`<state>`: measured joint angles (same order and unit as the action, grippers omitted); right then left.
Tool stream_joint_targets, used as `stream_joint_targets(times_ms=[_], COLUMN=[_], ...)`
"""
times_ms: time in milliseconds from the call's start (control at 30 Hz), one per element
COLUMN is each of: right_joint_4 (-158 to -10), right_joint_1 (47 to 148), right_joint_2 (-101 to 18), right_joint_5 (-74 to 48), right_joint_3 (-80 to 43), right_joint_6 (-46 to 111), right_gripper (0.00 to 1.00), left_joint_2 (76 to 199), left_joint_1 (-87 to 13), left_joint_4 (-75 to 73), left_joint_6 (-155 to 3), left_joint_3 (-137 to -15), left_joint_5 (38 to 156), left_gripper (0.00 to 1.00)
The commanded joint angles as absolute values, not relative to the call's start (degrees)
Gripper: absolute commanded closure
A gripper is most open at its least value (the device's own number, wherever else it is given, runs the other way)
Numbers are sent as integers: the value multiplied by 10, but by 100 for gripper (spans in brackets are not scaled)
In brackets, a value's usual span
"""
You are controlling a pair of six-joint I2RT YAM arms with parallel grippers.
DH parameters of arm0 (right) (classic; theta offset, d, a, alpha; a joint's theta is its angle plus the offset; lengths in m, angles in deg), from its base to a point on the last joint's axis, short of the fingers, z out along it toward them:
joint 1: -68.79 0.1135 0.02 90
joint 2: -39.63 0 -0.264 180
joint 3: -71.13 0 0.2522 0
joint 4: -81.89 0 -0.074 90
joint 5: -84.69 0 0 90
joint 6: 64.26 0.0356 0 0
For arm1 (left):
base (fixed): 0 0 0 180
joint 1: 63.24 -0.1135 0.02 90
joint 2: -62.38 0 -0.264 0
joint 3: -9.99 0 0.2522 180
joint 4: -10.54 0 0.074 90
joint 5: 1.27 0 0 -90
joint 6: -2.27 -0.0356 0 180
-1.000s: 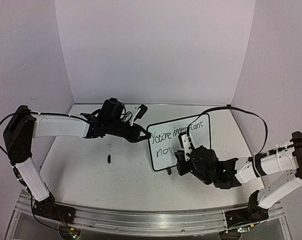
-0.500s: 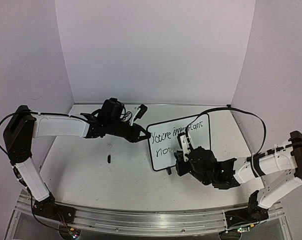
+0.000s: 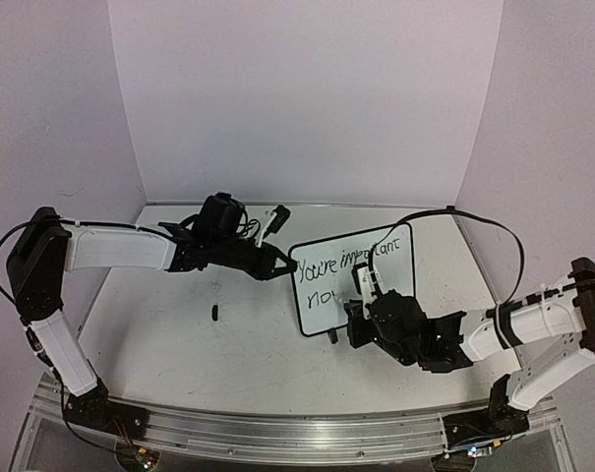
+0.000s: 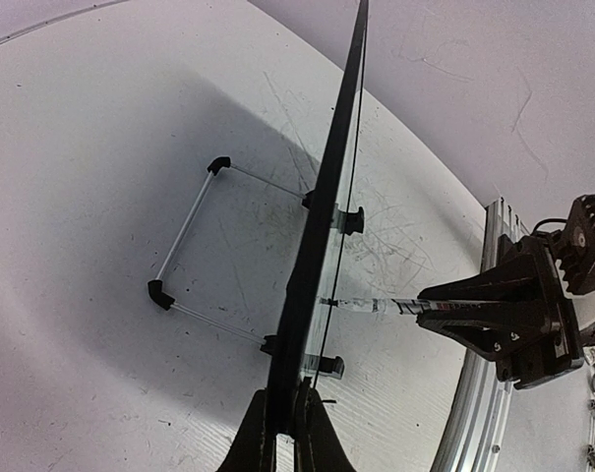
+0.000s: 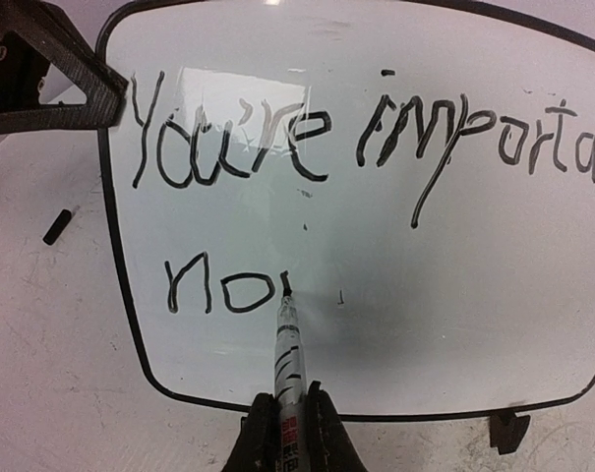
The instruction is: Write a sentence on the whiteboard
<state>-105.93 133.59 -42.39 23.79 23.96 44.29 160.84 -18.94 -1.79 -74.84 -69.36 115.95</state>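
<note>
Far left on the white table (image 3: 159,334): one small black piece (image 3: 213,313), perhaps a marker cap, too small to tell for sure. Lies alone, well apart from everything else.

Next, the left gripper (image 4: 285,418): clenched on the left edge of the whiteboard (image 5: 454,265), black frame pinched between both fingers. Stands on edge right of centre on the table, propped by a thin wire stand (image 4: 184,246) behind and two black feet (image 4: 350,219). Carries two lines of black handwriting: "You're important" above, "no" below.

Further right, the right gripper (image 5: 287,441): clamped around one whiteboard marker (image 5: 288,344), tip touching the board just after the "no". From the overhead camera, blocks part of the board's lower middle and hides some letters of the top line.

One black cable (image 3: 479,218), arcing from near the board's top right corner to the right arm.

Counted: two arms, two grippers, one board, one marker, one loose black piece.
</note>
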Motion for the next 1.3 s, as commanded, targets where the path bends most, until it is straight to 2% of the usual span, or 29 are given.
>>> stream_joint_targets(times_ms=[0,1267], right_joint_4=[-1033,-1069], right_joint_1=[1333,1324], right_joint_2=[-431,-400], right_joint_5=[241,288], right_joint_3=[243,214], right_joint_6=[455,418], right_gripper=[100,100], left_joint_2=[1606,1606], left_joint_1=[-193,-193], left_joint_4=[-25,-25], left_joint_6=[-773,-773], left_joint_3=[-712,-711], left_joint_5=[1130,1131], left_gripper=[100,100])
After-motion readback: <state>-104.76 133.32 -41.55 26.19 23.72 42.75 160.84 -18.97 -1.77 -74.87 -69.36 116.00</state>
